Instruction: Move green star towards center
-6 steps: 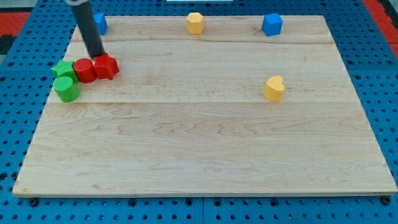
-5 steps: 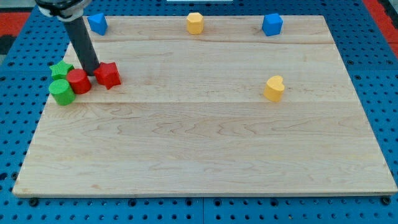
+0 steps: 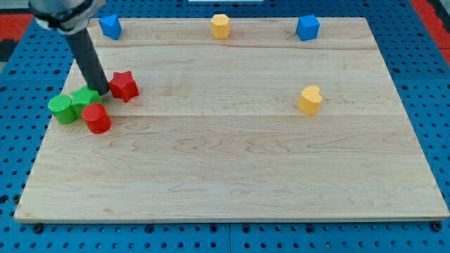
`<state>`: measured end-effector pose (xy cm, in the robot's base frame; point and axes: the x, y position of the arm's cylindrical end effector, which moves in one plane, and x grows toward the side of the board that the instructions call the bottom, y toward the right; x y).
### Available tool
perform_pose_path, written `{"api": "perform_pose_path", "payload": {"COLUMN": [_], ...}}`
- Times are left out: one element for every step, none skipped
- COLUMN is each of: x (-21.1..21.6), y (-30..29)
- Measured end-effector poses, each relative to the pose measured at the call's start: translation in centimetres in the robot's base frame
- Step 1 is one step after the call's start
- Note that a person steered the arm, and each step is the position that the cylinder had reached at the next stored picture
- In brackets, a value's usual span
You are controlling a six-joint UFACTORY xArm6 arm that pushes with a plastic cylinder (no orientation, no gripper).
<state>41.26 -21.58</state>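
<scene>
The green star lies near the board's left edge, partly hidden behind my rod. My tip sits at the star's right side, between it and the red star. A green cylinder touches the green star on its left. A red cylinder lies just below the green star, touching it.
A blue block sits at the board's top left, a yellow block at top middle, a blue cube at top right. A yellow heart lies at the right. The wooden board lies on a blue pegboard.
My tip moved slightly left and down. The red cylinder slid down and right, the green star shifted right and down, and the green cylinder moved a little left.
</scene>
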Motion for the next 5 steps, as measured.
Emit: {"api": "perform_pose_path", "payload": {"x": [-2.5,-5.5,-4.8,-1.0,3.2], "y": [-0.7,-2.8,-8.9,-8.9,-8.9]}}
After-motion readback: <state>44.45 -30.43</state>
